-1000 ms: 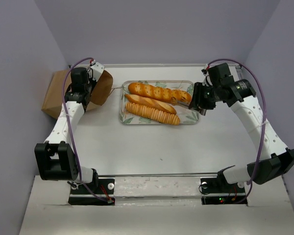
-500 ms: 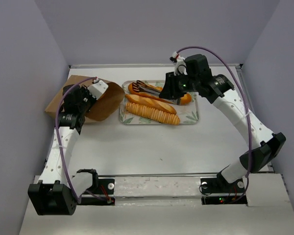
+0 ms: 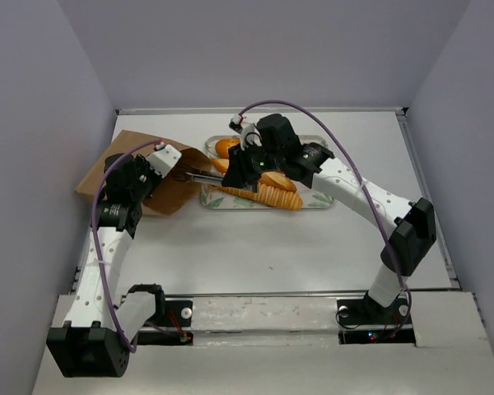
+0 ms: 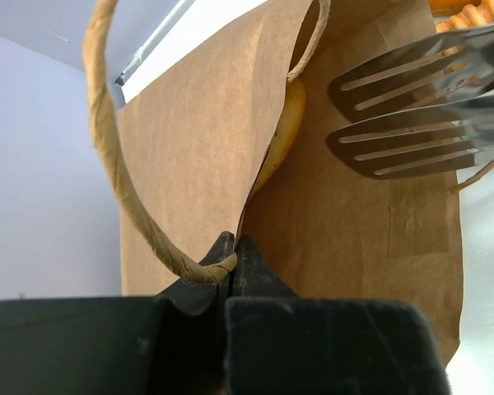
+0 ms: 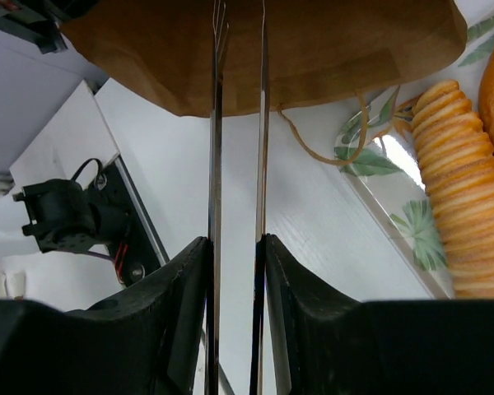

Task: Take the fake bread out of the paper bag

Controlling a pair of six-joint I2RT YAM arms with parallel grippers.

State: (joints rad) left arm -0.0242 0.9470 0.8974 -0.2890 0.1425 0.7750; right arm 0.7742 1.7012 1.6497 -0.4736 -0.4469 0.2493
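The brown paper bag lies at the table's left, its mouth facing right. My left gripper is shut on the bag's upper edge at a twisted handle's root, holding the mouth open. One glossy orange loaf shows inside the bag. My right gripper is shut on a pair of metal tongs, whose slotted tips are slightly apart and empty at the bag's mouth. Other fake bread loaves lie on the tray. The right wrist view shows my right gripper, the tongs, the bag and a loaf.
The leaf-patterned tray sits at the table's middle back, right of the bag; its rim also shows in the right wrist view. The bag's loose handle loop lies between the bag and the tray. Purple walls close in the left, back and right.
My right arm swung left from the tray's right end, over the loaves, bringing the tongs to the bag's mouth. My left arm shifted nearer, still holding the bag's edge.
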